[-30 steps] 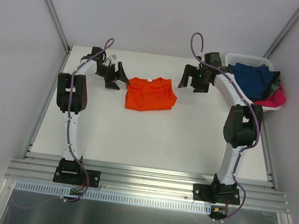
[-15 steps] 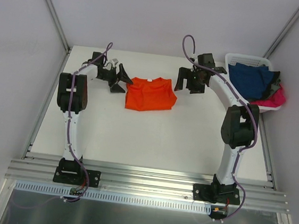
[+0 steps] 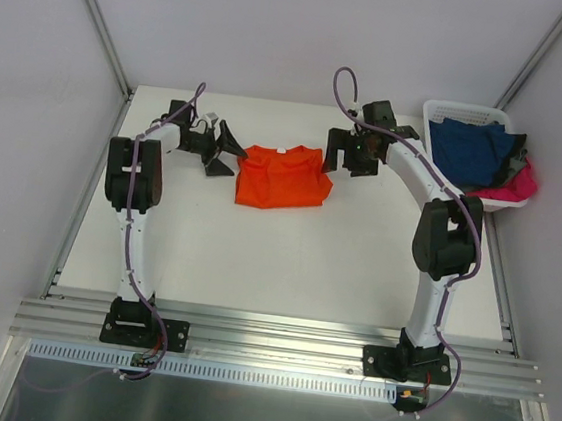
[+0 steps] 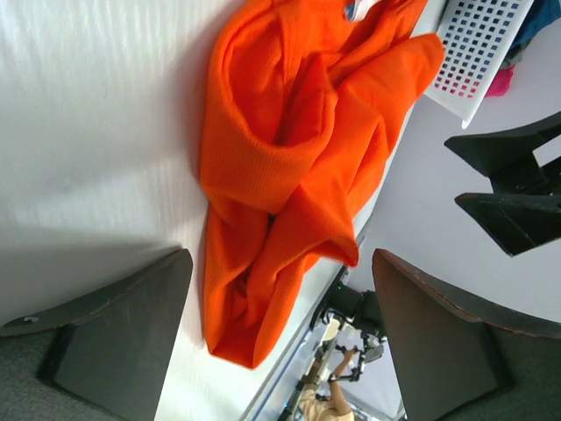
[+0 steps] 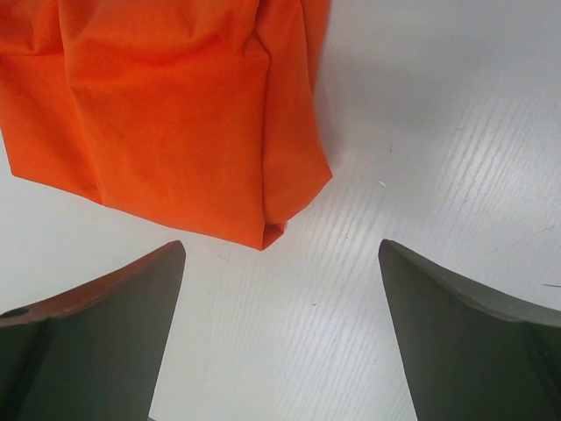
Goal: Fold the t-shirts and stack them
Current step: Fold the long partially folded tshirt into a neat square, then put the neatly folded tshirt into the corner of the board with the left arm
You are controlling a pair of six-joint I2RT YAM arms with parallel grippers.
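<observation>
The orange shirt [image 3: 283, 177] lies loosely folded on the tabletop [image 3: 286, 261], toward the far middle. The left claw [image 3: 231, 158] is just beside the shirt's left edge, fingers spread apart and holding nothing. The right claw [image 3: 346, 165] is near the shirt's far right corner, fingers likewise apart and empty. At the far right, a basket [image 3: 462, 111] holds a navy shirt [image 3: 473, 150] and a pink shirt [image 3: 515, 187], well apart from the orange one.
</observation>
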